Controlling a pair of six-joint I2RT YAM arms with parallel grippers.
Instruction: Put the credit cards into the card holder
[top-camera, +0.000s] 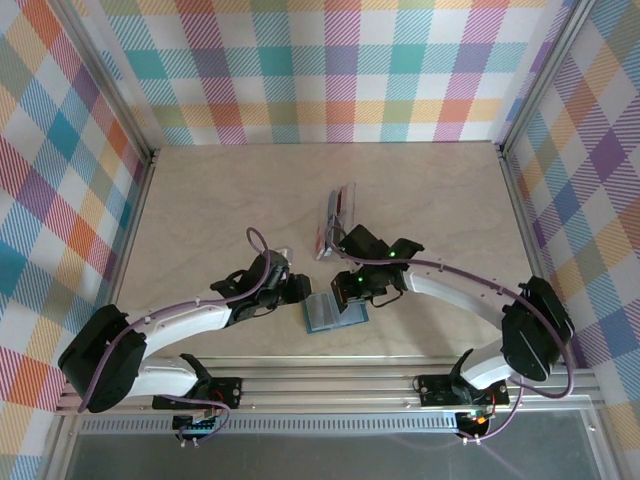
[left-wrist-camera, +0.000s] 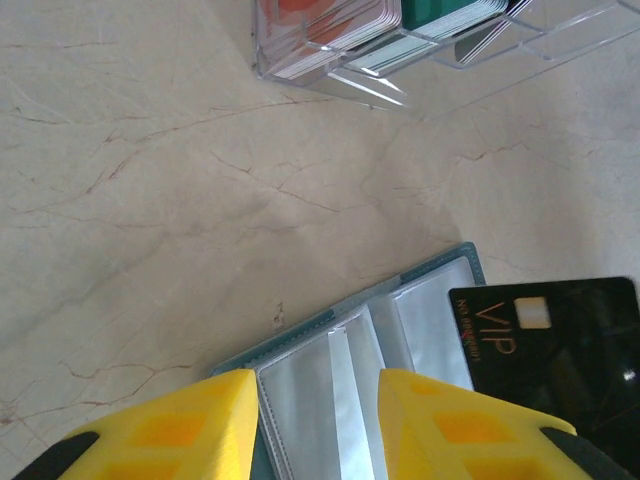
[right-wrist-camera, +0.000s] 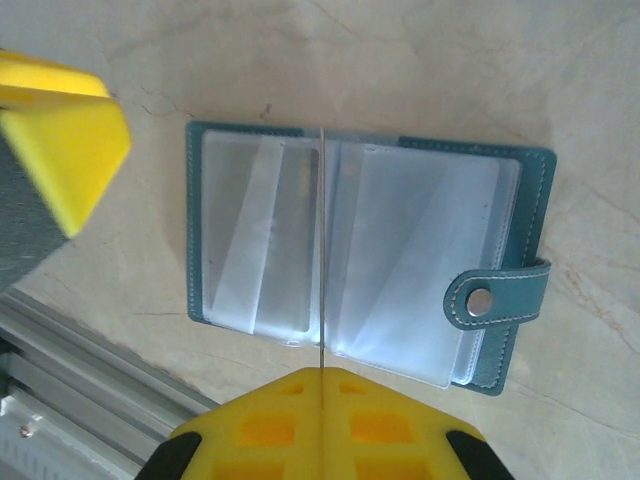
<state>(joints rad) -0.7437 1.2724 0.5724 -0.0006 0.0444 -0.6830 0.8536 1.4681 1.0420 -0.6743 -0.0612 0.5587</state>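
The card holder (right-wrist-camera: 240, 240) lies open on the table, teal with clear sleeves and a snap strap on its right. In the top view the card holder (top-camera: 333, 314) sits between both grippers. My right gripper (right-wrist-camera: 322, 385) is shut on a black and gold VIP credit card (left-wrist-camera: 560, 350), seen edge-on as a thin line (right-wrist-camera: 321, 250) over the holder's middle fold. My left gripper (left-wrist-camera: 320, 420) is open, its yellow fingers (left-wrist-camera: 230, 425) standing apart over the holder's (left-wrist-camera: 330, 390) left sleeves. More credit cards (left-wrist-camera: 330, 25) stand in a clear rack.
The clear plastic rack (top-camera: 338, 212) with cards stands just behind the grippers, mid-table. An aluminium rail (right-wrist-camera: 90, 370) runs along the near table edge, close to the holder. Checked walls enclose the left, back and right sides.
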